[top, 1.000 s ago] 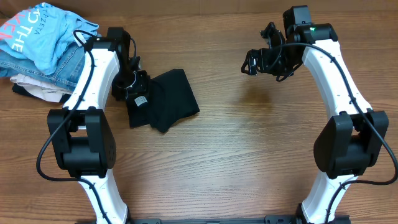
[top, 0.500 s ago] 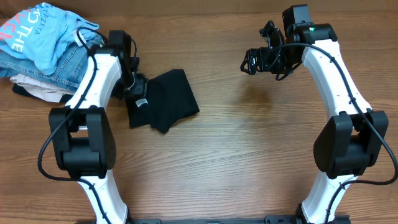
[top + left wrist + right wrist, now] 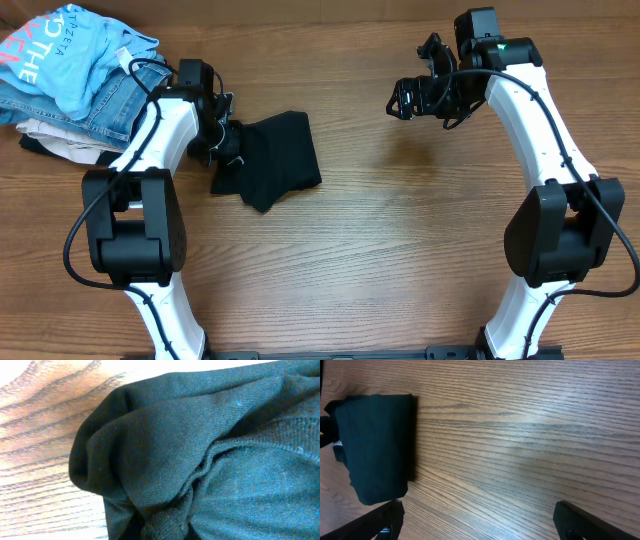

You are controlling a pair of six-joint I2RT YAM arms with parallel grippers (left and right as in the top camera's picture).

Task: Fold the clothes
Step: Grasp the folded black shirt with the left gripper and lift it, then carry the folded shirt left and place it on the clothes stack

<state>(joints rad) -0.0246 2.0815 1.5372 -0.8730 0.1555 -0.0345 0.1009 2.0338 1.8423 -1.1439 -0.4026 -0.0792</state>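
The black T-shirt (image 3: 278,160), the clothes, lies in a folded bundle on the wooden table left of centre. My left gripper (image 3: 223,141) is shut on its left edge. A bunched ridge of the dark fabric (image 3: 167,522) runs into the jaws in the left wrist view, and cloth fills most of that frame. My right gripper (image 3: 404,102) hangs open above the table's far right half, well away from the shirt. Its dark fingertips (image 3: 382,519) frame bare wood, with the T-shirt (image 3: 375,442) at the left of that view.
At the far left corner sits a pile of other garments: a light blue T-shirt (image 3: 70,50) with pink lettering on blue jeans (image 3: 105,105), with beige cloth (image 3: 60,145) under them. Both white arms rise from bases at the near edge.
My left gripper has come down and closed on the shirt's left edge. The fabric there is now gathered and the white label no longer shows. The right arm has not moved.
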